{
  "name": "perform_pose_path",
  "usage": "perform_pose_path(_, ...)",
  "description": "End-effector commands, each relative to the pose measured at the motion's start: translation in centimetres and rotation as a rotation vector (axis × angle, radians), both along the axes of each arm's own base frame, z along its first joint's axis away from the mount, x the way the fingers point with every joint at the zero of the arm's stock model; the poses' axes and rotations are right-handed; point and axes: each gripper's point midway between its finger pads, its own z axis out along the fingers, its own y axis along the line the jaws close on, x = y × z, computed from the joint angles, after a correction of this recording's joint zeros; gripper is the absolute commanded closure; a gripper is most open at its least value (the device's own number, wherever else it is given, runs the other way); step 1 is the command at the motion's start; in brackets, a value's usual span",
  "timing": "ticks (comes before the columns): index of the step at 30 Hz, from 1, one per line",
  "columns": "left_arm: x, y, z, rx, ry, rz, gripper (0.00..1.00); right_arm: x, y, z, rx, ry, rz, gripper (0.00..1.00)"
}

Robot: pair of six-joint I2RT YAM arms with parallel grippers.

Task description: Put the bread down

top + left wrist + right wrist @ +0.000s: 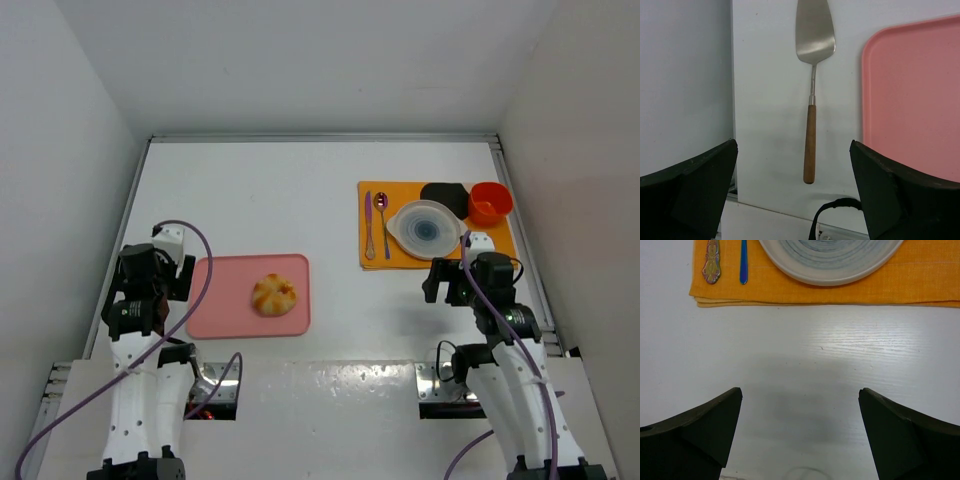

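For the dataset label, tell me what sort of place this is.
Likely a robot test bench staged as a meal setting: a left arm and right arm at a white walled table, a plate and spoon on an orange placemat, a bun on a pink tray.

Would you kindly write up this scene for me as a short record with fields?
bread: on the pink tray, untouched
plate: on the orange mat
red cup: at the mat's far right corner
spatula: on the table beside the tray
left gripper: open, holding nothing
right gripper: open, before the mat's near edge
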Motion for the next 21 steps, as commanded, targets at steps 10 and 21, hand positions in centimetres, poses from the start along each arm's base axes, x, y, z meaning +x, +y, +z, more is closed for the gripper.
perform_pose_path(10,2.1,-0.2,3.1,0.032,0.003,-0.091,0.00,2.7,0.3,3.3,0.066,-0.024,-0.072,0.00)
perform_pose_path(21,4.1,0.3,-3.3,-0.239,0.510,-0.005,0.27,6.2,6.0,4.3,0.042,0.149,0.045,0.06)
